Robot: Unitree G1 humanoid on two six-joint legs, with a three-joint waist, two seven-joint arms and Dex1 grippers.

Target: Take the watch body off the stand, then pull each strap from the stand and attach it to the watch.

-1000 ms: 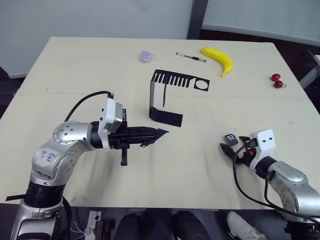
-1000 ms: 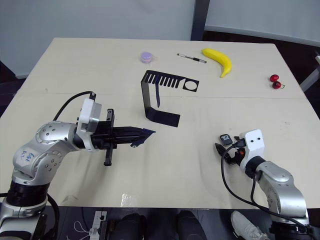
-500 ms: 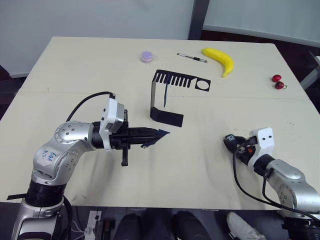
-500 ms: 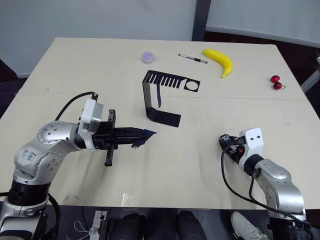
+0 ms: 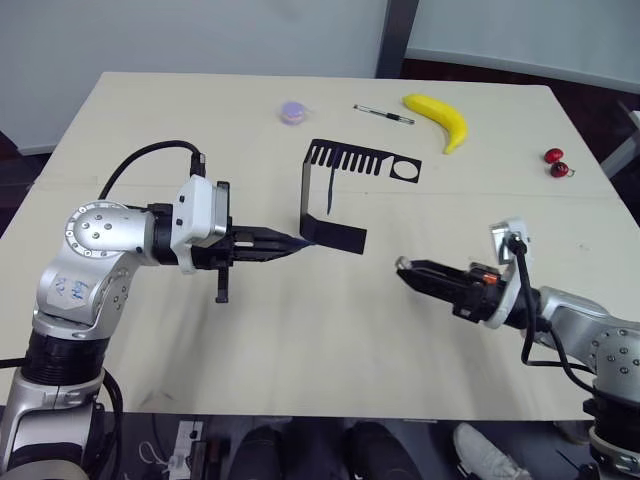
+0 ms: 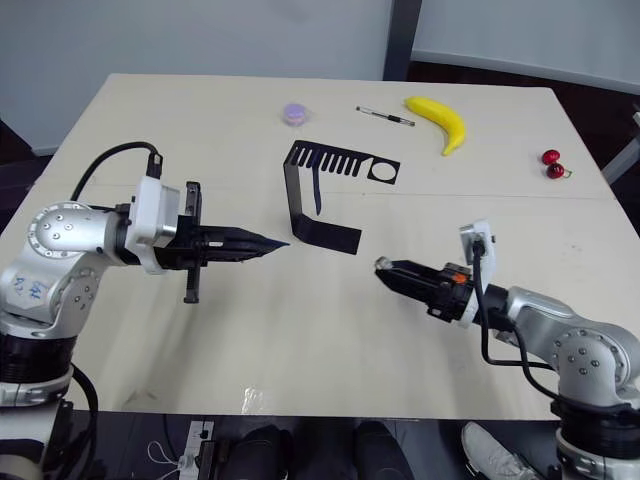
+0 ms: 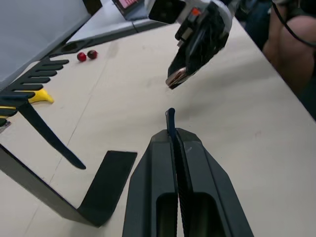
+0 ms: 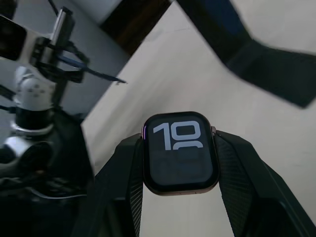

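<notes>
Our left gripper (image 5: 296, 242) sits at about nine o'clock on the table (image 5: 120, 150), clenched on one strap (image 7: 171, 118), whose dark tip pokes out past the closed fingers in the left wrist view. A second ago that arm lay lower and nearer us; it has since lifted and swung toward the stand (image 5: 318, 215), so the strap tip now points at the stand's foot, with the right gripper beyond it.

At the table's centre the stand is upright on its flat foot. A second strap (image 5: 329, 190) hangs from the comb slots of the top arm, not yet pulled.

At about four o'clock, our right gripper (image 5: 403, 268) is grasping the watch (image 8: 180, 153) between its two fingers, screen toward the wrist camera and showing "10". A second ago this gripper was down by the table's near edge at five o'clock with the watch just beside its fingertips; half a second ago it closed over it. Now the arm has stretched out toward the centre, carrying the watch clear of the table.

We judge that both pieces are now in hand and aimed at each other, still well apart. The next step is likely lining up the strap end with the watch's slot, which will need fine alignment.

Beyond, at twelve o'clock, lie a pen (image 5: 382, 115) and banana (image 5: 437, 119).
</notes>
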